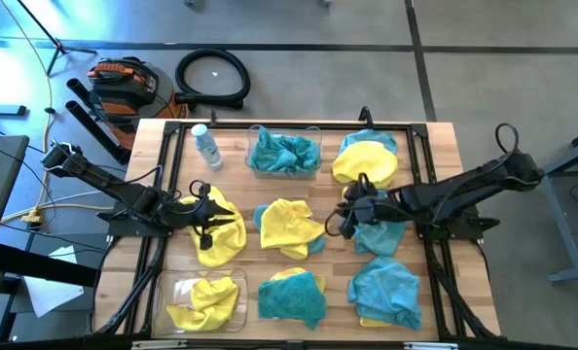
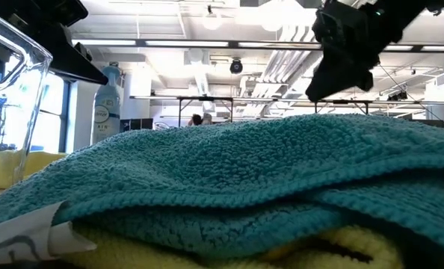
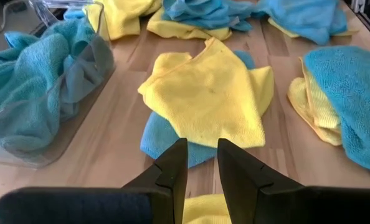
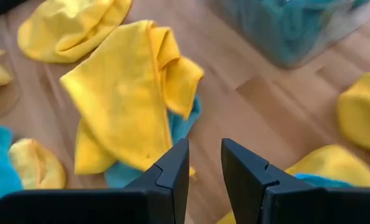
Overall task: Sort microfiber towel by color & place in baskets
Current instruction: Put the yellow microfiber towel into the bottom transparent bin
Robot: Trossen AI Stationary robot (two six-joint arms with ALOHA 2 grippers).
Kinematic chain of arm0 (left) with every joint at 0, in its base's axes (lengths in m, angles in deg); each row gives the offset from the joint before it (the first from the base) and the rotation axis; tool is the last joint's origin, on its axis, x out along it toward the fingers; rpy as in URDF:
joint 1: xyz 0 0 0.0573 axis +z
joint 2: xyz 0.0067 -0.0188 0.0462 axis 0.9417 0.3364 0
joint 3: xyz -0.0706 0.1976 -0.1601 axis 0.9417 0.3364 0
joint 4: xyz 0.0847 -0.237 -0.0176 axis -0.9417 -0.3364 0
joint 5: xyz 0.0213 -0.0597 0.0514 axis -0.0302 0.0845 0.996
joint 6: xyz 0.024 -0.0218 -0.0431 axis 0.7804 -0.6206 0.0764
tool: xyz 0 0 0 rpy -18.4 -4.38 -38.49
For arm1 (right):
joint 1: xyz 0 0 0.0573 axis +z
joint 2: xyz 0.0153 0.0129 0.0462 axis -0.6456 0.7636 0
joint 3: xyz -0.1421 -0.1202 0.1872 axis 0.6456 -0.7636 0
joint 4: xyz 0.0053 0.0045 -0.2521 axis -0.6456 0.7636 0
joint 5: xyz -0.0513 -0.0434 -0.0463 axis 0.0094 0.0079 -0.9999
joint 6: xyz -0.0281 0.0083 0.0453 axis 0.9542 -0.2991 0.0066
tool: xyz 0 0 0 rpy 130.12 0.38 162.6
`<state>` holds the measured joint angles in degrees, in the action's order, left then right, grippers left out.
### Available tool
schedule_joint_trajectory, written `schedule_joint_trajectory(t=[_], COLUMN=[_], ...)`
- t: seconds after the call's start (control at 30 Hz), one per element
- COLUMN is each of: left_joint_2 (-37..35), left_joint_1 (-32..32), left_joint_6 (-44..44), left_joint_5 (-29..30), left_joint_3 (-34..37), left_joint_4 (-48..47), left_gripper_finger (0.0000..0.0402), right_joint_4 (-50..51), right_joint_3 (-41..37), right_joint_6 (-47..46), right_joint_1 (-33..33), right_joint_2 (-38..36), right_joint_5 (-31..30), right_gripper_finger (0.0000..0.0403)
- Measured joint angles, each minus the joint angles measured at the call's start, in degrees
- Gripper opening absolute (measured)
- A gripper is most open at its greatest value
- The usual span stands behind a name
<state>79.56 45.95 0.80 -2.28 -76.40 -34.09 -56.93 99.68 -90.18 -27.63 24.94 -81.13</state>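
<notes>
Microfiber towels: yellow and teal cloths lie loose across the desk (image 1: pixel 435 146); the middle pile is a yellow towel (image 1: pixel 289 226) spread over a teal towel (image 3: pixel 157 134), of which only the edges show.
Far basket (image 1: pixel 253 146): clear bin at the far middle, already holding teal cloths.
Near basket (image 1: pixel 177 290): clear bin at the near left, holding yellow cloths.
Left end effector (image 3: pixel 202 146): hangs over another yellow cloth (image 1: pixel 221 233) left of the middle pile, fingers narrowly parted, nothing between them.
Right end effector (image 4: pixel 203 146): hovers at the right of the middle pile, above a teal cloth (image 1: pixel 379 238), fingers slightly apart and empty.
Step in hand, as I read it: picking the next cloth; neither arm has one yet.
Doing it well: spread the fingers wider before dropping, pinch a raised fold rather than a flat patch, and take only the top layer so the colour underneath stays behind.
Risk: the fuzzy layers may cling and lift together.
Bystander item: water bottle (image 1: pixel 206 146) left of the far basket; keep clear of it.
</notes>
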Motion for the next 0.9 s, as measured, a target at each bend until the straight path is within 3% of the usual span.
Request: schedule_joint_trajectory(t=[0.27, 0.5, 0.67, 0.8, 0.9], left_joint_2=[0.00, 0.75, 2.42, 5.52, 9.41], left_joint_1=[0.02, 3.24, 6.42, 8.06, 8.50], left_joint_6=[-3.93, -19.58, -24.29, -20.29, -18.72], left_joint_5=[0.37, 2.09, -4.90, -12.64, -14.30], left_joint_3=[0.00, 0.00, 0.04, 0.04, 0.04], left_joint_4=[1.28, -10.48, -16.23, -16.81, -17.11], left_gripper_finger=[0.0074, 0.0114, 0.0157, 0.0167, 0.0168], right_joint_4=[-13.65, -16.58, -17.43, -17.50, -17.52], right_joint_3=[-7.73, -9.16, -9.16, -9.16, -9.17], right_joint_6=[-0.68, -0.68, -0.44, -0.25, -0.56], right_joint_1=[3.90, 5.99, 6.33, 6.33, 6.33], right_joint_2=[0.07, 0.07, 0.07, 0.09, 0.09], right_joint_5=[-1.66, -5.49, -6.27, -6.27, -6.64], right_gripper_finger=[0.0087, 0.0087, 0.0087, 0.0087, 0.0087])
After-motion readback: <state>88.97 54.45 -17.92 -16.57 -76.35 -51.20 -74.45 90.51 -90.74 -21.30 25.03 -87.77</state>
